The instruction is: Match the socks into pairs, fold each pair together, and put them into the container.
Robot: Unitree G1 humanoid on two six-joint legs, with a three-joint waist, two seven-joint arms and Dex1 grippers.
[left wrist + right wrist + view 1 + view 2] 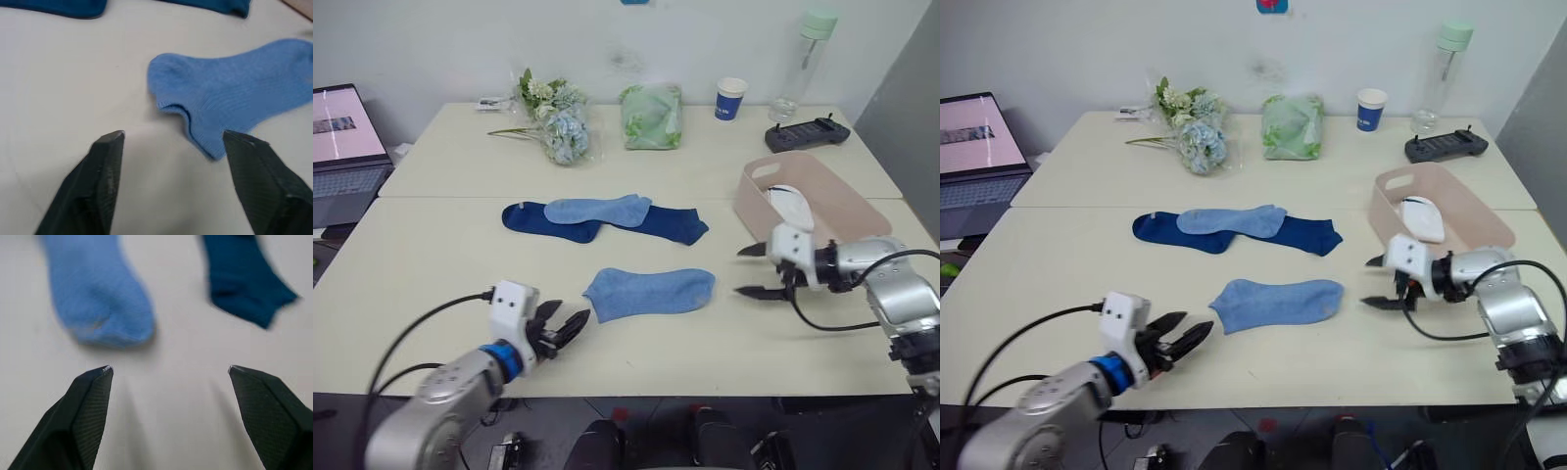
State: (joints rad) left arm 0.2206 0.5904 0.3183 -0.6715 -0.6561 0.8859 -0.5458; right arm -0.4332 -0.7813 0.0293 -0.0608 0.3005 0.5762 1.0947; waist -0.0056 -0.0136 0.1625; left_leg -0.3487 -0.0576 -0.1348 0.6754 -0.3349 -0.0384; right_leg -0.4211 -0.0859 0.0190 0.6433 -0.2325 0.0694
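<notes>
Soft knit light blue sock (651, 292) lying flat, rounded pink container (832, 201)

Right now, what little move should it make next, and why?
Probably ease the open left gripper forward onto the near light blue sock. That sock lies flat just beyond its fingertips, its match lies on the navy socks, and the white pair is already in the tub.

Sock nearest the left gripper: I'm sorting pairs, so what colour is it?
Light blue sock, plain knit with no pattern; the left wrist view shows it best.
</notes>
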